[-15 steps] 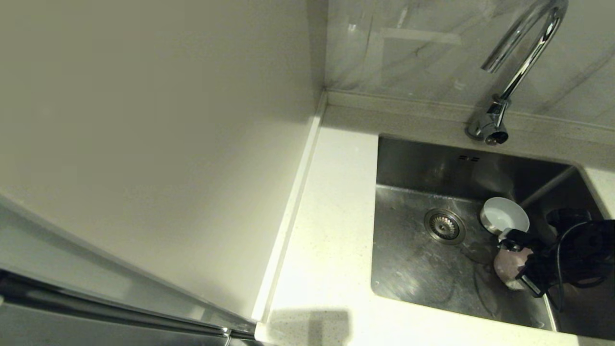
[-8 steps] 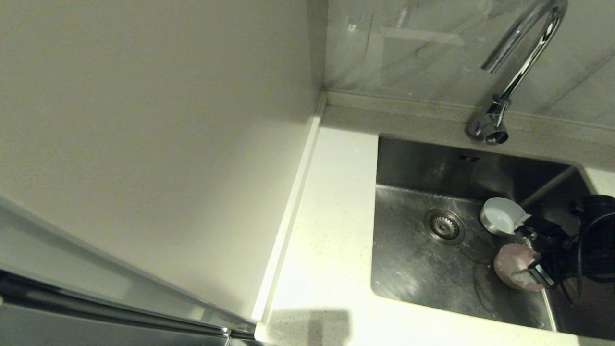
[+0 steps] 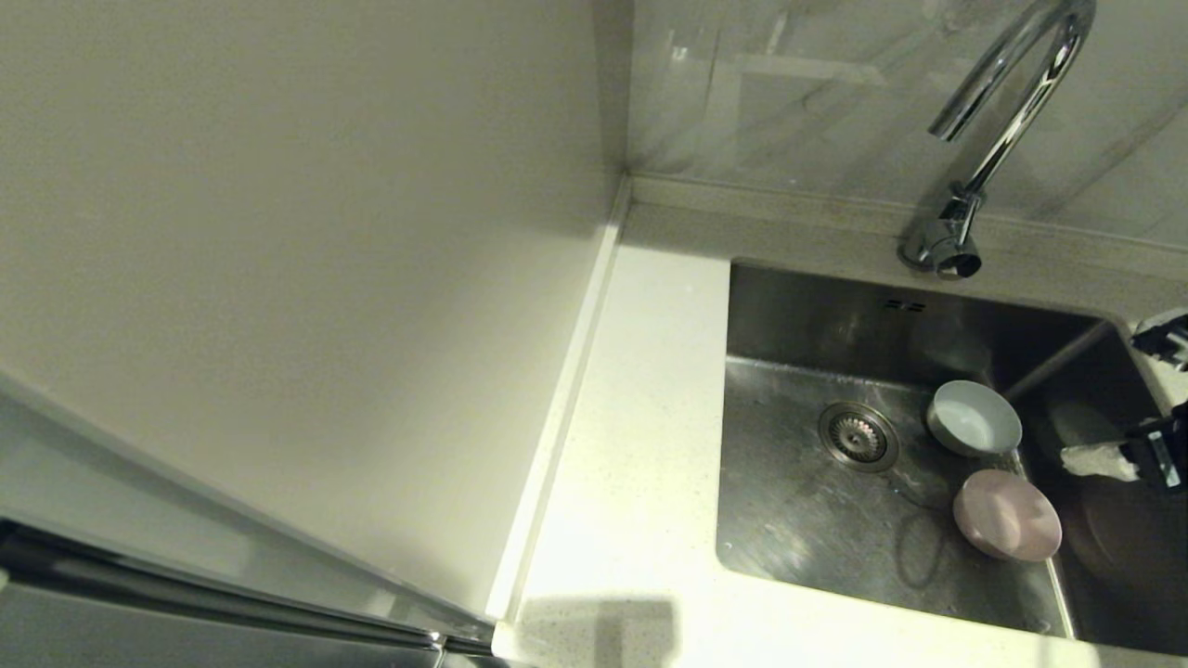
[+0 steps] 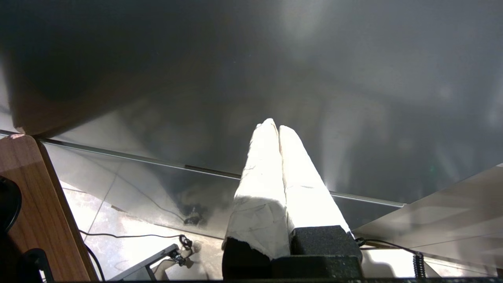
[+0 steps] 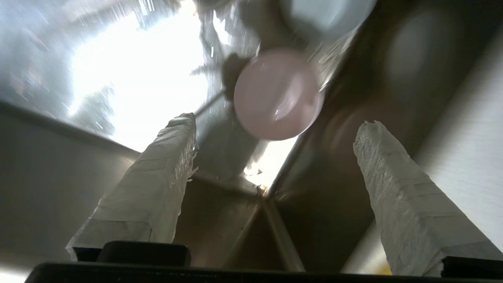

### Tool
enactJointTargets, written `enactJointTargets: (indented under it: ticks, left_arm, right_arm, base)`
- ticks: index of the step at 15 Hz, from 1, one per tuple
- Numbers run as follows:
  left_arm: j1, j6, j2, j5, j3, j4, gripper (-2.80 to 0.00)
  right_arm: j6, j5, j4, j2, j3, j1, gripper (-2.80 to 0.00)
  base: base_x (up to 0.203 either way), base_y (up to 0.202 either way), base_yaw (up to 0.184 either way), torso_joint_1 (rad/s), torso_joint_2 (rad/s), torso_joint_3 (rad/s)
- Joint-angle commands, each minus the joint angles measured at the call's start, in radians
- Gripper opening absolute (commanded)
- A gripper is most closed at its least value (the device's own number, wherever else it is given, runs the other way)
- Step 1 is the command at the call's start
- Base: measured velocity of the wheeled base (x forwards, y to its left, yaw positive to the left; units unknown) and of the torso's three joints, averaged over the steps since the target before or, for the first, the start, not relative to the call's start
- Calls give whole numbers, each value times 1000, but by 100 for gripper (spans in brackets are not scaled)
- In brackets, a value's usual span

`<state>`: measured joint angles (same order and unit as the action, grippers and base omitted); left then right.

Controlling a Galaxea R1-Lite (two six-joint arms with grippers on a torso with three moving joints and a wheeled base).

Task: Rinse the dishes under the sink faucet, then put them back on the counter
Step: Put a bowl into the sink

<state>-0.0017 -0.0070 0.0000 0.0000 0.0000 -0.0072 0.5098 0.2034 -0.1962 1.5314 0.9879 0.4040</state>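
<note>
The pale pink bowl (image 3: 1007, 513) (image 5: 277, 94) rests on the floor of the steel sink (image 3: 807, 520), against its right wall. The white bowl (image 3: 974, 417) (image 5: 330, 15) sits just behind it, right of the drain strainer (image 3: 858, 436). My right gripper (image 3: 1104, 394) (image 5: 275, 122) hangs open at the sink's right edge, apart from the pink bowl and holding nothing. The chrome faucet (image 3: 998, 139) stands behind the sink. My left gripper (image 4: 275, 127) is parked out of the head view, fingers pressed together and empty. The yellow-green bowl is out of view.
The white speckled counter (image 3: 640, 417) runs left of the sink and along its front. A cream wall panel (image 3: 278, 278) rises on the left. Behind the faucet is a marble backsplash (image 3: 817, 102). Two overflow slots (image 3: 905, 304) mark the sink's back wall.
My right gripper let go of the pink bowl and drew back up and to the right. The bowl now lies free on the sink floor. The white bowl stays put.
</note>
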Motion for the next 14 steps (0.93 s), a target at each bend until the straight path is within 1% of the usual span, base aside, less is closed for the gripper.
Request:
enactJointTargets:
  ticks: [1,2,3,4,6,7,8,9,12,14]
  left_arm:
    - [0,-1,0,0,3,0,-280]
    - [0,-1,0,0,3,0,-280]
    - [0,-1,0,1,3,0,-280]
    - [0,-1,0,0,3,0,-280]
    - [0,-1,0,0,3,0,-280]
    - [0,-1,0,0,3,0,-280]
    - [0,-1,0,0,3,0,-280]
    - [0,-1,0,0,3,0,-280]
    - [0,-1,0,0,3,0,-280]
    - [0,-1,0,0,3,0,-280]
  right_arm:
    - [-12,-10,-42,-120,89,1,0]
    - [-15,-57,-45,-112,131,2,0]
    - [-17,-157,-47,-95,175,2,0]
    - [-17,-239,-52,-69,224,2,0]
    - [-2,-338,-96,-44,271,21,0]
    - [29,-368,-125,-46,275,48,0]
    - [42,-376,-157,-47,282,85,0]
    - [53,-382,-237,-49,295,115,0]
    - [63,-416,-480,-48,371,205,0]
    - [60,-423,-538,-40,381,241,0]
  base:
    - [0,0,0,0,0,0]
    - [0,0,0,0,0,0]
    - [0,0,0,0,0,0]
    - [0,0,0,0,0,0]
    - [0,0,0,0,0,0]
    - [0,0,0,0,0,0]
    - [0,0,0,0,0,0]
    - [0,0,0,0,0,0]
    - [0,0,0,0,0,0]
    - [0,0,0,0,0,0]
